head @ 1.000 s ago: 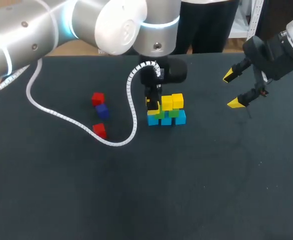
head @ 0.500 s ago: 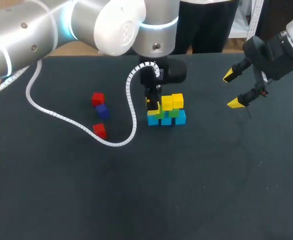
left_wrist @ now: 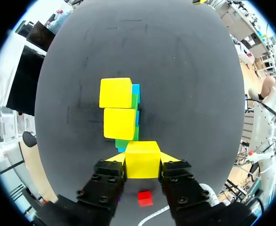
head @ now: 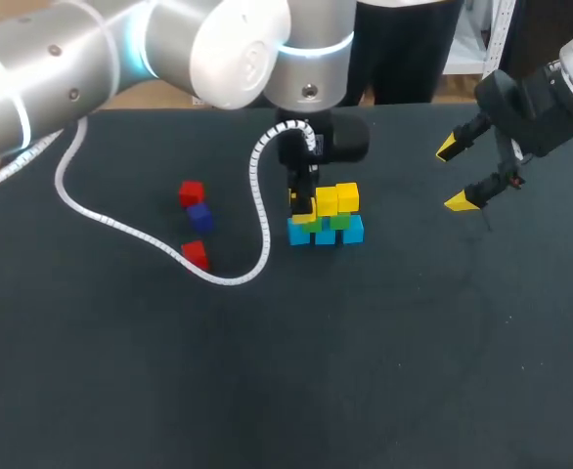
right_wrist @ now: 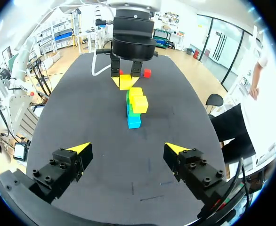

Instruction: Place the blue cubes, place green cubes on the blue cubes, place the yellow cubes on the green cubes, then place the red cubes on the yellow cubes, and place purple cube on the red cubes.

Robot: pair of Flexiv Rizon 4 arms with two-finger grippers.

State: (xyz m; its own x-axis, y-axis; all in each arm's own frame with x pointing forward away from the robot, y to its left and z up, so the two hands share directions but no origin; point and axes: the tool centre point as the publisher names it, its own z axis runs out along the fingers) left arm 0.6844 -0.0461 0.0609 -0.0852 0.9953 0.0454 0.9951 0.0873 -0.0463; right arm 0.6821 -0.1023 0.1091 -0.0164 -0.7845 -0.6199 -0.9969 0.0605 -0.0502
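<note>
A short wall of cubes stands mid-table: a row of blue cubes [head: 326, 234], green cubes [head: 337, 222] on them, and two yellow cubes [head: 337, 198] on top. My left gripper [head: 301, 201] points straight down at the wall's left end, shut on a third yellow cube [left_wrist: 142, 160] beside the two placed yellow cubes [left_wrist: 118, 108]. I cannot tell whether it rests on the green cube [left_wrist: 124, 144] below. Two red cubes [head: 192, 192] [head: 196, 254] and a dark purple cube [head: 199, 215] lie apart at the left. My right gripper [head: 461, 176] hangs open at the far right, holding nothing.
The left arm's white coiled cable [head: 110, 227] loops over the table between the loose cubes and the stack. In the right wrist view the stack [right_wrist: 134, 109] stands well ahead of my open right gripper [right_wrist: 128, 149], with bare black table [right_wrist: 128, 179] between.
</note>
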